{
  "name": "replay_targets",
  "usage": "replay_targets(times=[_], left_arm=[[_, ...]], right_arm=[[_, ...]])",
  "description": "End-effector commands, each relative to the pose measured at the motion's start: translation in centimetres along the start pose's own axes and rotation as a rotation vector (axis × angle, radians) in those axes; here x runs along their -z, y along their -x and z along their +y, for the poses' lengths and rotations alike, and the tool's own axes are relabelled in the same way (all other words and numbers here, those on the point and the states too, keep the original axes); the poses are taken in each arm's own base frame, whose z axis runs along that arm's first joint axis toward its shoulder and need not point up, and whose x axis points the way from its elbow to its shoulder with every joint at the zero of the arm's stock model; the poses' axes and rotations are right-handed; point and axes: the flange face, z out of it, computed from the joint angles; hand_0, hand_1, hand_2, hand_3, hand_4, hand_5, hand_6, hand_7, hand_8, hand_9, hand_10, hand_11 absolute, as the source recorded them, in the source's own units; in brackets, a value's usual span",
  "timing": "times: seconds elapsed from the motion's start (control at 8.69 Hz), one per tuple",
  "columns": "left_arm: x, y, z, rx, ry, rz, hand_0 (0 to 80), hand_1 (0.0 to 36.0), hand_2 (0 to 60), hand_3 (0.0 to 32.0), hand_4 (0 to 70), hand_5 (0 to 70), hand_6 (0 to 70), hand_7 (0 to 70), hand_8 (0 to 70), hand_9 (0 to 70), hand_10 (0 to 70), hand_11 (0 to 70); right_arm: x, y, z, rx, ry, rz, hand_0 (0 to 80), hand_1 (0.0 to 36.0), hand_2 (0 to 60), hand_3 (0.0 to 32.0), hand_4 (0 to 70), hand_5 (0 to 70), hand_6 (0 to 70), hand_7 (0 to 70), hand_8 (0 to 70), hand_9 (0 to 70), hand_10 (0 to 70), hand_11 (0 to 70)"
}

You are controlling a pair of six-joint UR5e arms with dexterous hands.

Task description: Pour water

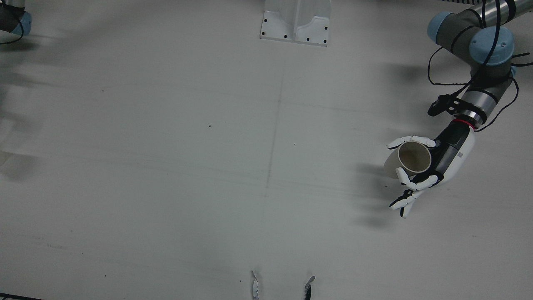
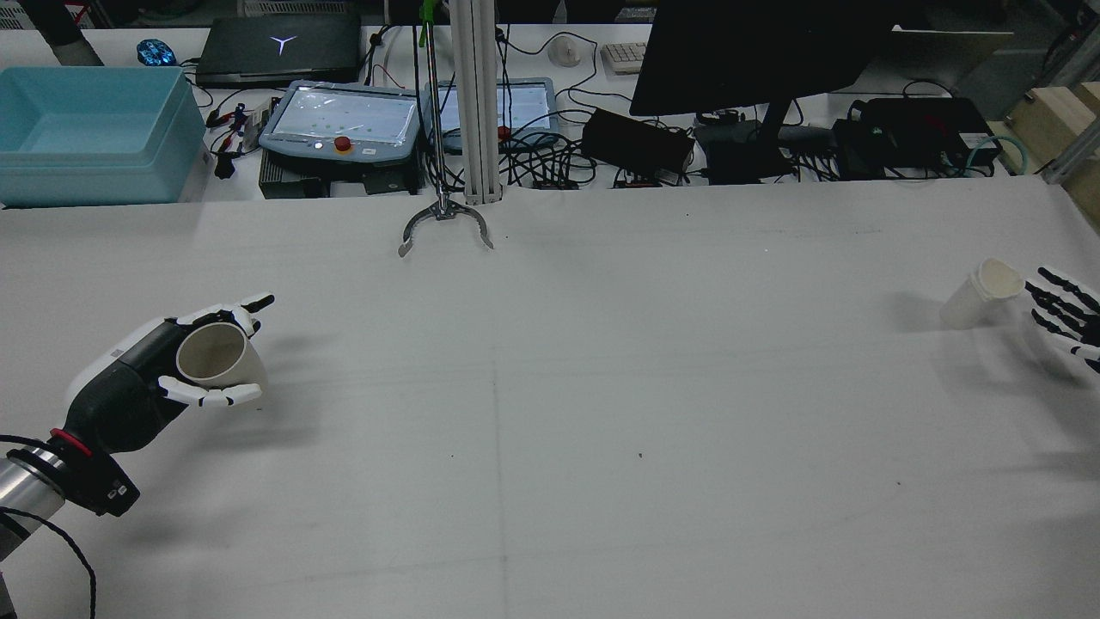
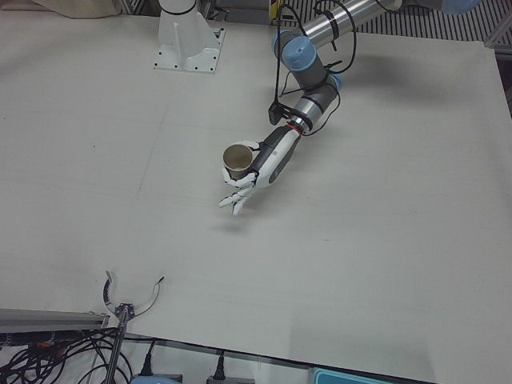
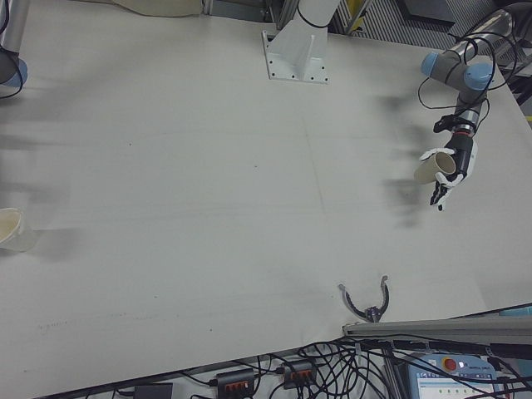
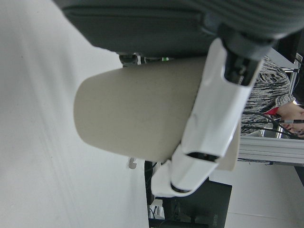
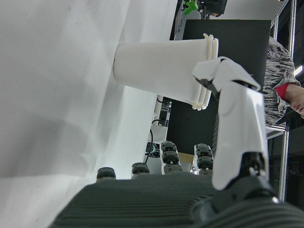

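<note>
1. The tan paper cup (image 2: pixel 219 357) is being held above the table (image 2: pixel 550 413) at its left side, mouth up; its inside is looking empty.
2. The left hand (image 2: pixel 163 370) is wrapping its fingers (image 2: pixel 210 395) around that cup.
3. The white cup (image 2: pixel 980 294) is standing at the table's right edge, contents unclear.
4. The right hand (image 2: pixel 1064 322) is hovering just beside it, fingers spread, gripping nothing.
5. No writing is showing on either cup.

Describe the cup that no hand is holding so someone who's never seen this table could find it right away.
Start from the big white table in the rear view and go to its far right edge, where the right hand hovers open. Just left of that hand stands the white cup, apart from the fingers. Unlike the tan cup gripped and lifted by the left hand, it is paler and rests on the table.
</note>
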Motion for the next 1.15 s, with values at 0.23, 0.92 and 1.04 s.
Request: replay_targets(times=[0.23, 0.92, 1.04], left_arm=[[0.1, 0.2, -0.2, 0.004, -0.008, 0.011, 80.0, 36.0, 60.0, 0.0, 32.2, 70.0, 12.0, 12.9, 2.5, 1.1, 3.4, 9.4], [0.3, 0.3, -0.9, 0.017, -0.019, 0.011, 80.0, 36.0, 60.0, 0.0, 29.9, 70.0, 11.2, 11.8, 2.7, 0.9, 3.5, 9.5], [0.3, 0.4, -1.0, 0.017, -0.021, 0.010, 80.0, 36.0, 60.0, 0.0, 29.5, 70.0, 11.0, 11.5, 2.7, 0.9, 3.5, 9.5]], right_arm=[[-5.7, -0.1, 2.2, 0.019, 0.024, 0.001, 57.8, 31.7, 31.9, 0.0, 0.0, 9.9, 17.1, 12.3, 2.4, 1.0, 0.0, 0.0], [-10.4, -2.3, 4.9, 0.078, 0.056, 0.043, 62.3, 35.2, 37.0, 0.0, 5.8, 11.1, 22.7, 24.8, 3.5, 3.5, 0.0, 0.0], [-11.1, -3.0, 5.5, 0.090, 0.068, 0.055, 62.8, 35.5, 36.2, 0.0, 4.9, 11.2, 22.4, 23.9, 3.4, 3.3, 0.0, 0.0]])
